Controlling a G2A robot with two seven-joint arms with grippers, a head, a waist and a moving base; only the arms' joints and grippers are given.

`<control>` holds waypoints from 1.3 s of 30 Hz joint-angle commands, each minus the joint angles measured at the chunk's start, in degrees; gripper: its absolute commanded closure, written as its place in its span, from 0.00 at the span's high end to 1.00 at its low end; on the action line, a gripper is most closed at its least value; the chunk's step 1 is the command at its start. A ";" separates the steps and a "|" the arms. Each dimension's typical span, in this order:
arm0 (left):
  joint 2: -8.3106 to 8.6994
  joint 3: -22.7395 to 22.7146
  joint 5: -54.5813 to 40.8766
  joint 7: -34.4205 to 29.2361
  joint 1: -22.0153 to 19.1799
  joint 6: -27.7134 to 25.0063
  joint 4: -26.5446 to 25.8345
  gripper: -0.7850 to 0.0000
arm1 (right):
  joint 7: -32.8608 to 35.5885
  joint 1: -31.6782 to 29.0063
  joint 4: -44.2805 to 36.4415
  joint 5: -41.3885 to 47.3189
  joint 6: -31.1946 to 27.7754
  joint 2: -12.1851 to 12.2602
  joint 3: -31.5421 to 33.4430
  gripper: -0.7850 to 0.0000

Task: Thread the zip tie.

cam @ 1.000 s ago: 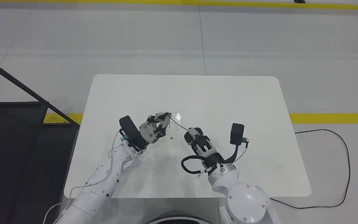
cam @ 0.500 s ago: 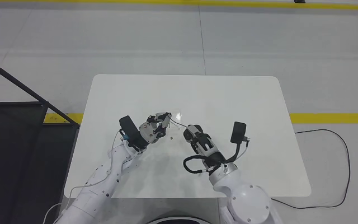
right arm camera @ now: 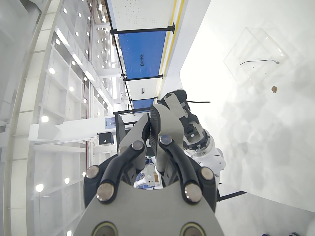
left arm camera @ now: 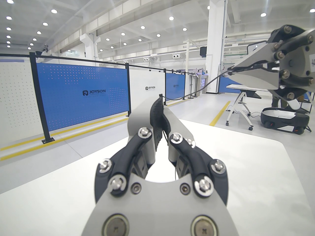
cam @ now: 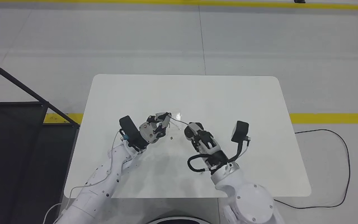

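the white bench [cam: 246, 95] carries the work. both arms meet above its middle, a little toward the left edge and off the surface. the left tool [cam: 166, 118] is narrow, pads pressed together. it seems to pinch one part of the zip tie [left arm camera: 211, 79] at its tips, with a short stub poking out past it in the right wrist view. the right tool [cam: 188, 128] is narrow too, clamped on another part of the tie, just beside the left tool. the thin black strand sags in a shallow curve between the two, off the bench.

over the last second the left tool has kept its place. the right tool has crept a touch toward it and toward the far edge, its wrist swinging out toward the right edge. i read that as lining up the strand's tip with the head, not yet threading, since no closed loop shows. which end is the head is too small to tell. the next move likely needs a fine, straight push, since the strand bends easily.
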 commanded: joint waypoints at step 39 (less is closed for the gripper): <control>0.00 0.00 0.00 0.00 0.00 0.00 0.00 0.00 | -2.31 1.60 3.33 5.29 -5.52 -0.81 -0.14 0.00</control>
